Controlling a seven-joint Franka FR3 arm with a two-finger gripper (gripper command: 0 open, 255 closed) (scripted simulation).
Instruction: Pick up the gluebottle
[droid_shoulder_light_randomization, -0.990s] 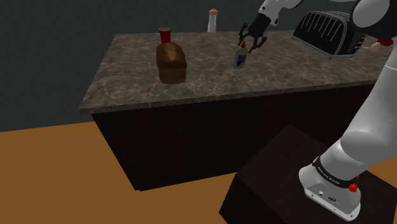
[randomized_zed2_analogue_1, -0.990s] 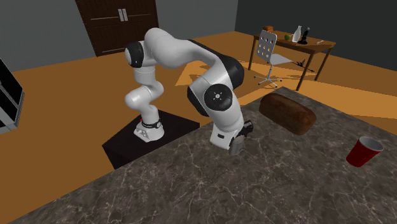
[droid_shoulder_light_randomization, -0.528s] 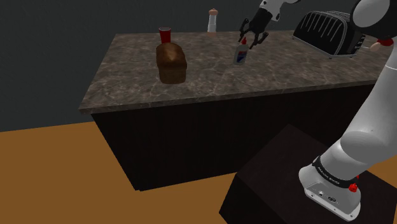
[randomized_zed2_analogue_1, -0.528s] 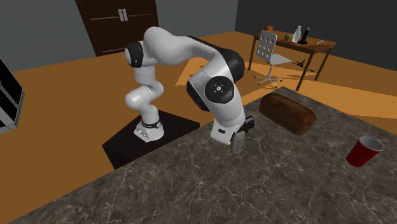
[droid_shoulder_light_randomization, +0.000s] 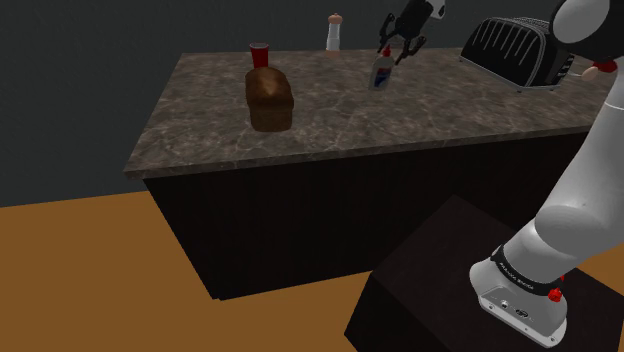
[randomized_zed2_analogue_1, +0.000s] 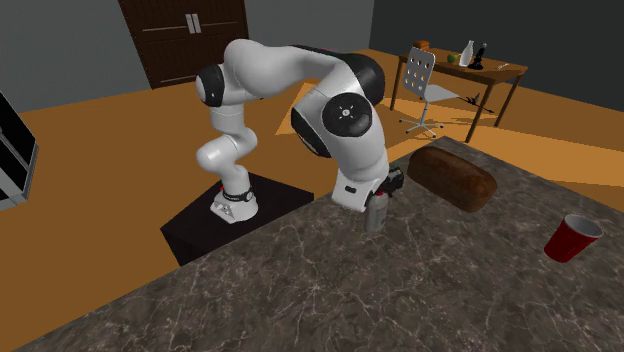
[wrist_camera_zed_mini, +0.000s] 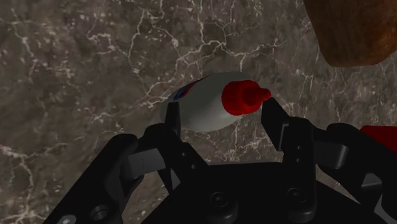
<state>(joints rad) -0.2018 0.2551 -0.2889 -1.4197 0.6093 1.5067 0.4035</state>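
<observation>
We see the black gripper (droid_shoulder_light_randomization: 398, 49) closed on the glue bottle (droid_shoulder_light_randomization: 381, 72), which it holds at its upper end. In the wrist view one finger (wrist_camera_zed_mini: 172, 121) presses on the white shoulder of the bottle (wrist_camera_zed_mini: 200, 105) and the other finger (wrist_camera_zed_mini: 275, 118) stands against the red cap. The bottle is white with a blue and red label. Its long axis is near to upright: the red cap points up into the gripper and the base points down to the marbled countertop (droid_shoulder_light_randomization: 420, 115). In the shoulder view the axis leans a little, with the base somewhat nearer to the bread loaf (droid_shoulder_light_randomization: 269, 97) than the cap is. In the wrist view the cap points to the right, toward one finger. We take the bread loaf as our landmark. The bottle hangs over the countertop, well apart from the loaf, on the shoulder view's right of it. In the second exterior view the bottle (randomized_zed2_analogue_1: 375, 215) is near the loaf (randomized_zed2_analogue_1: 452, 177), on that view's left of it, under the white wrist. Whether the base is free of the countertop, we cannot tell surely. A red cup (droid_shoulder_light_randomization: 260, 55) stands just behind the loaf. A dark toaster (droid_shoulder_light_randomization: 520, 50) lies much farther from the loaf than the bottle, on the same side.
</observation>
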